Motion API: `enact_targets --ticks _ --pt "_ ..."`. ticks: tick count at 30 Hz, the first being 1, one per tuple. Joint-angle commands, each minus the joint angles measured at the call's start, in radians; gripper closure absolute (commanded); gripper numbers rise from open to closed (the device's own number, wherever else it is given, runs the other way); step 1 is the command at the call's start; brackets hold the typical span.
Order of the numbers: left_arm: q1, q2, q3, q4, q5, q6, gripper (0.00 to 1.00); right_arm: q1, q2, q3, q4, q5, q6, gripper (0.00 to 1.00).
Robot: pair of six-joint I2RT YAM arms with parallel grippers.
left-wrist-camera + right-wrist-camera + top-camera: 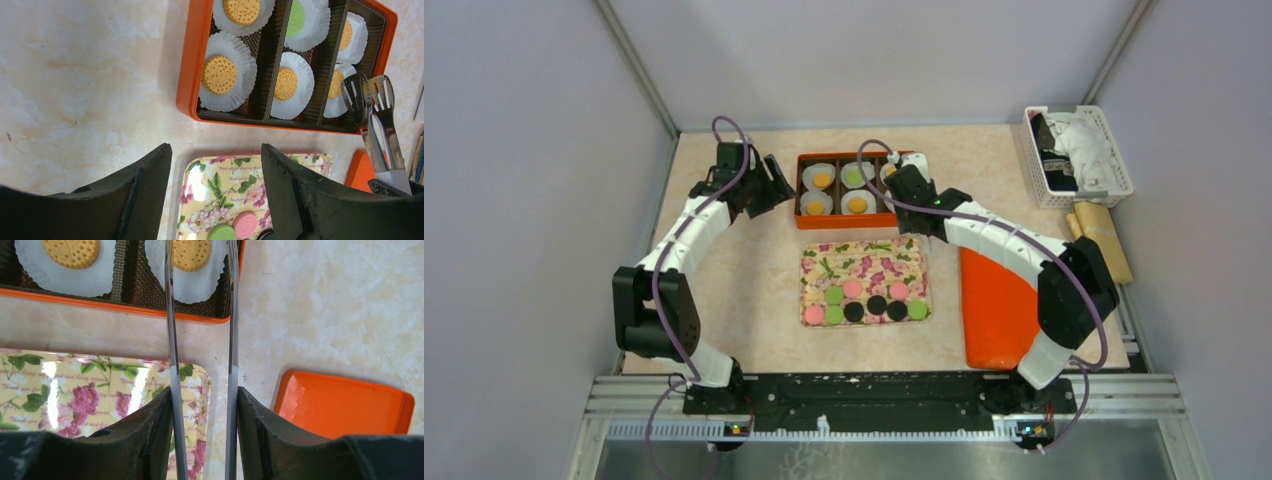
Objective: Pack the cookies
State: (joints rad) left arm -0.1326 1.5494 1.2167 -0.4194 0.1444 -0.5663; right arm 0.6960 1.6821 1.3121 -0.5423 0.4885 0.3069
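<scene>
Several cookies point(853, 289) in pink, green and black lie in two rows on the floral tray point(864, 255). More orange cookies point(857, 204) and one green cookie point(853, 176) sit in white paper cups in the orange box point(802, 190). My left gripper point(774, 186) is open and empty, left of the box; its wrist view point(215, 165) shows the tray's corner point(225, 175) with a pink cookie point(246, 224) between the jaws. My right gripper point(904, 188) is shut on metal tongs point(171, 340), whose arms reach over the box's right-hand cup point(192, 252). The tongs also show in the left wrist view point(377, 110).
An orange lid point(999, 310) lies right of the tray, under my right arm; it also shows in the right wrist view point(345, 402). A white basket point(1076, 155) with cloths stands at the back right, with a wooden piece point(1104, 240) in front of it.
</scene>
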Motion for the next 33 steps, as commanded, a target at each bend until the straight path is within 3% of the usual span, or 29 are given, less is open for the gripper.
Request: enact_targets --ticks 1,10,20,33 --pt "-0.001 -0.001 0.003 0.024 0.0 0.006 0.28 -0.004 -0.102 0.075 0.026 0.041 -0.009 0.56" --pt "-0.001 -0.016 0.007 0.027 0.01 0.009 0.28 -0.029 -0.156 0.106 -0.034 0.191 -0.05 0.55" --pt "-0.016 -0.047 0.025 0.03 0.027 0.008 0.28 -0.249 -0.069 0.101 0.02 0.1 -0.026 0.55" --pt "-0.14 -0.098 0.148 -0.038 -0.033 0.032 0.28 -0.425 0.162 0.183 0.17 -0.002 -0.159 0.55"
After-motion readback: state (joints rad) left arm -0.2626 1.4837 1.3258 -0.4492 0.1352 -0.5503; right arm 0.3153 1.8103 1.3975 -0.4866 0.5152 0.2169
